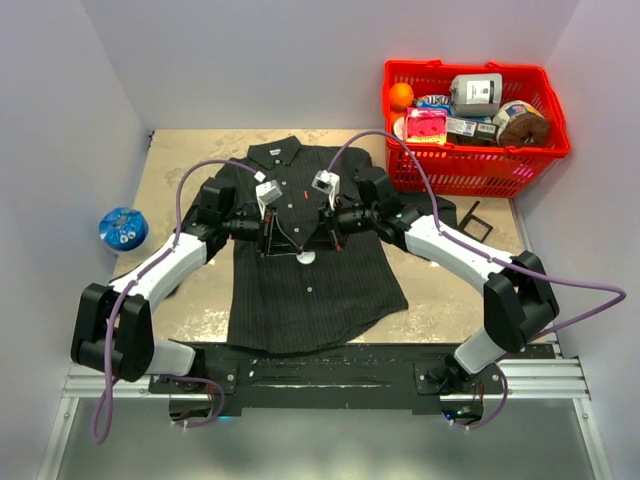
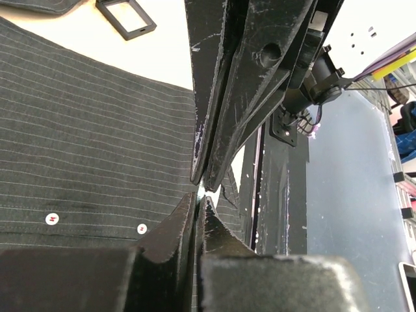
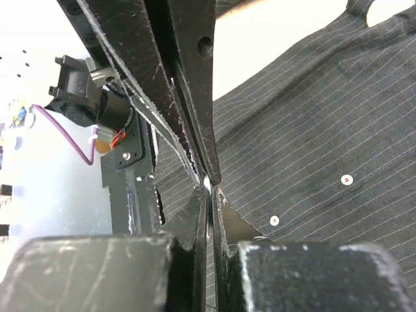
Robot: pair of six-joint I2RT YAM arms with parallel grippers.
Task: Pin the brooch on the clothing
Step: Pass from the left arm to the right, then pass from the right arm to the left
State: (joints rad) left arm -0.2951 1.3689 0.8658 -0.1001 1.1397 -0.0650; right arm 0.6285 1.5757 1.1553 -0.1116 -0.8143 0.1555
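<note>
Charcoal shirt [image 1: 300,300]; left claw [image 2: 200,198], right claw [image 3: 209,192] closed, tips meeting; red basket [image 1: 460,172] overhead only.

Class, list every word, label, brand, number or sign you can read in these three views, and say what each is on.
No text is legible in any view.
Grey canister and pink box in the red basket: labels too small and blurred.
Shirt: red tag too small to read.
Blue round object: markings blurred.

Pale lavender walls [image 1: 250,60] on three sides; beige tabletop [image 1: 430,305], possibly speckled.
</note>
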